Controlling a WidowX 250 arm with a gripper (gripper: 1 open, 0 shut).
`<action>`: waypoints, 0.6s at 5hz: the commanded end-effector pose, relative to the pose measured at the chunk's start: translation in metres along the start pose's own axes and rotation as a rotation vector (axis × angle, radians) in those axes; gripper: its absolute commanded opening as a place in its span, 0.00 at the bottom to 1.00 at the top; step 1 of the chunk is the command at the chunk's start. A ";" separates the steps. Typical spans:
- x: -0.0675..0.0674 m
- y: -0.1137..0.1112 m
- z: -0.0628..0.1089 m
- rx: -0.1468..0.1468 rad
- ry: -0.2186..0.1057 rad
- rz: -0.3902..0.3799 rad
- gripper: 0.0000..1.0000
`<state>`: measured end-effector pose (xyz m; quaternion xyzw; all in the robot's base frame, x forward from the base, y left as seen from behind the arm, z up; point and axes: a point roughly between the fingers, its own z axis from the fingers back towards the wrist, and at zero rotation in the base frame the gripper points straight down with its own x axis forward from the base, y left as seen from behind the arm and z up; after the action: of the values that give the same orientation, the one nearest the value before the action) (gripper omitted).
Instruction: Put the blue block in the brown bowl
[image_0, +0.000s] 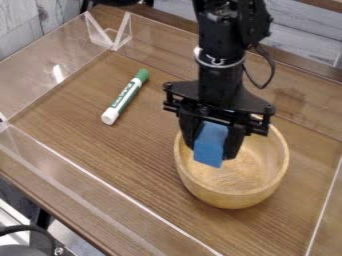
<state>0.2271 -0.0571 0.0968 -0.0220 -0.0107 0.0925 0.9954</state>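
A black robot arm's end effector (214, 140) points straight down, its fingers pinching the blue block (211, 144) from both sides. The block hangs upright over the brown bowl (235, 176), its lower end dipping below the near rim but clear of the bowl's floor. To the left, a white marker with a green cap (123, 96) lies on the wooden desk (94, 150), well apart from the bowl.

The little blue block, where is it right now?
The small bright-blue rectangular block is at the right of the camera view, pinched between the robot's black fingers, hanging inside the round light-brown wooden bowl.
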 end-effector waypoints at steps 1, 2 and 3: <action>0.010 -0.002 0.011 -0.013 -0.041 0.011 0.00; 0.011 -0.002 0.011 -0.008 -0.034 0.022 0.00; 0.013 -0.001 0.011 -0.006 -0.030 0.036 0.00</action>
<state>0.2298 -0.0558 0.0955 -0.0175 -0.0007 0.1085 0.9939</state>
